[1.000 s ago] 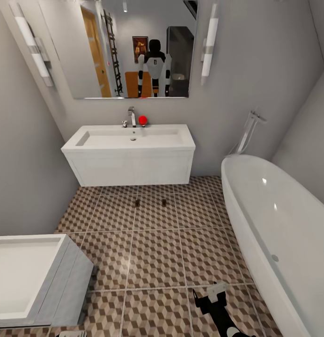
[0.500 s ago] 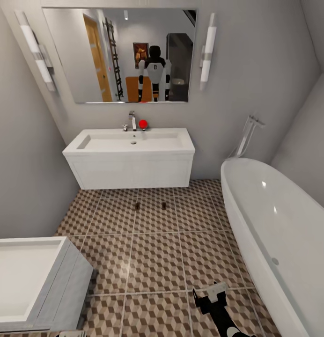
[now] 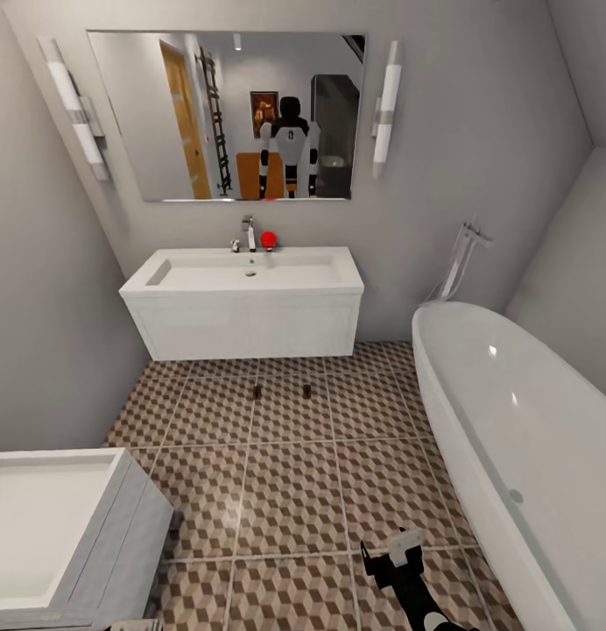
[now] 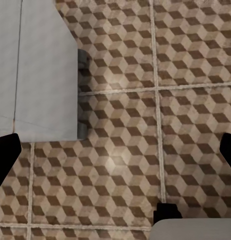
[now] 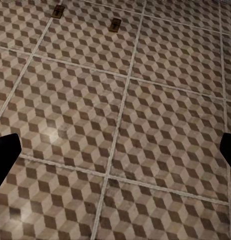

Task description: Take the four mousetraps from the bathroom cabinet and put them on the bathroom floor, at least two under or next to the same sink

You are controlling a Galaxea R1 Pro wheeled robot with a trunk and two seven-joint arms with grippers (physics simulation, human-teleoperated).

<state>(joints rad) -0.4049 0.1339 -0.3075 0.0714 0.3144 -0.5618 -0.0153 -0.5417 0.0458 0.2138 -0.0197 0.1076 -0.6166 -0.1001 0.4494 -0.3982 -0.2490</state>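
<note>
At the far left of the head view stands a square white cabinet (image 3: 49,526) with grey sides, on the bathroom floor (image 3: 294,491) of brown, beige and white cube-pattern tiles. Beyond it, against the grey wall, hangs the sink (image 3: 246,272) on its white vanity (image 3: 250,329), with a chrome faucet (image 3: 248,233) and a small red object (image 3: 268,238) at the back rim; a mirror (image 3: 233,114) above reflects the robot. Two mousetraps (image 3: 257,392) lie on the tiles just in front of the vanity — the second mousetrap (image 3: 306,389) a little to the right, apart from the first. The right wrist view shows both far off. The right gripper (image 3: 395,552) hangs low over the floor; in its wrist view the dark fingertips (image 5: 6,155) sit at opposite edges — spread wide, holding nothing. The left gripper (image 4: 115,155) is likewise wide apart over bare tiles beside the cabinet. A white bathtub (image 3: 513,438) fills the right.
</note>
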